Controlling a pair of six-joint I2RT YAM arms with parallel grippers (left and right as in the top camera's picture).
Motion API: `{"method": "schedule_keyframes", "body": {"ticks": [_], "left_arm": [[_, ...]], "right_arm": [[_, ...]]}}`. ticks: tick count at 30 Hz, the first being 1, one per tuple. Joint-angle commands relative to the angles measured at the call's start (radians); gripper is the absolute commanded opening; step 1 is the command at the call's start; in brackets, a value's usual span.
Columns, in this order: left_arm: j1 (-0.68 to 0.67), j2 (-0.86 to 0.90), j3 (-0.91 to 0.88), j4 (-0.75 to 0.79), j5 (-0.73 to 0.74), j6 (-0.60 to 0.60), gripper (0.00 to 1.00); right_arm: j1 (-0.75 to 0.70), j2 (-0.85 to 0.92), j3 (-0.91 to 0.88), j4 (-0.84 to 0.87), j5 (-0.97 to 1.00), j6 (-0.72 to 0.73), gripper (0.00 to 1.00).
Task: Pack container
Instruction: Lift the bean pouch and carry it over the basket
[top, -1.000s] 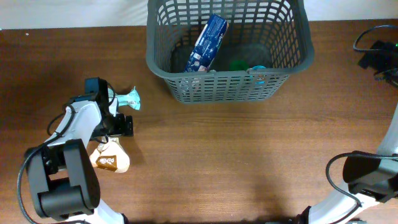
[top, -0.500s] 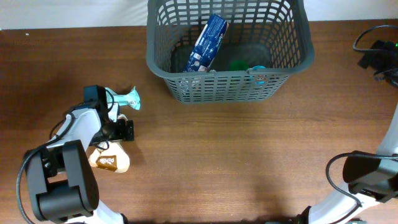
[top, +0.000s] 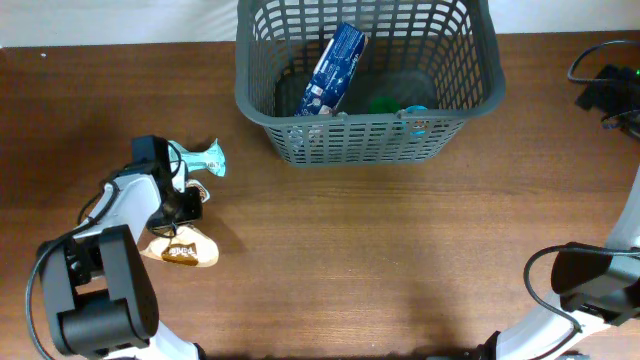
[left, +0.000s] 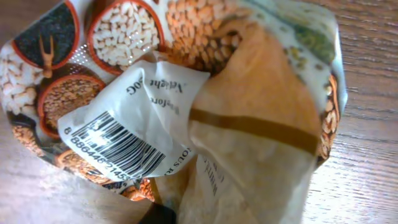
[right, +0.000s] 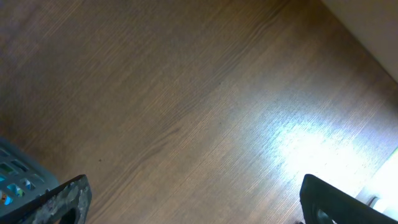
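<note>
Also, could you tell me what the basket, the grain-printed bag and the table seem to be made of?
Basket: matte grey plastic, moulded slots.
Bag: likely glossy plastic film, creased with sheen.
Table: wood or wood-look laminate, visible grain, semi-gloss glare.

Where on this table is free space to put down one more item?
Free: the wide table area in front of the container, from the middle to the right edge. Also the top-left corner. Crowded: near the left gripper, with the grain pouch and teal packet.

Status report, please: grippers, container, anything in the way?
Left gripper shut on snack bag. Right gripper open, empty. Container partly packed. Teal packet close beside left gripper.
</note>
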Motion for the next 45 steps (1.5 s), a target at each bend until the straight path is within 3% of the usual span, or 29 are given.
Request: {"method": "schedule_keyframes", "body": {"ticks": [1,9,15,21,28,35,45], "left_arm": [[0.002,0.002,0.064,-0.068,0.030,-0.117,0.02],[0.072,-0.256,0.385,-0.276,0.028,-0.124,0.02],[0.114,-0.442,0.599,-0.275,0.029,-0.161,0.02],[-0.013,-0.503,0.813,-0.185,0.029,-0.247,0.02],[-0.273,-0.456,0.855,0.173,0.025,-0.297,0.02],[-0.527,-0.244,0.855,0.416,-0.077,-0.326,0.02],[-0.643,0.010,0.855,0.468,-0.268,-0.344,0.02]], "right_arm": [[-0.005,-0.002,-0.007,0.003,0.023,0.008,0.99],[-0.005,-0.002,-0.007,0.003,0.023,0.008,0.99],[-0.005,-0.002,-0.007,0.003,0.023,0.008,0.99],[-0.005,-0.002,-0.007,0.003,0.022,0.008,0.99],[-0.005,-0.002,-0.007,0.003,0.023,0.008,0.99],[-0.005,-0.002,-0.007,0.003,0.023,0.008,0.99],[-0.005,-0.002,-0.007,0.003,0.022,0.008,0.99]]}}
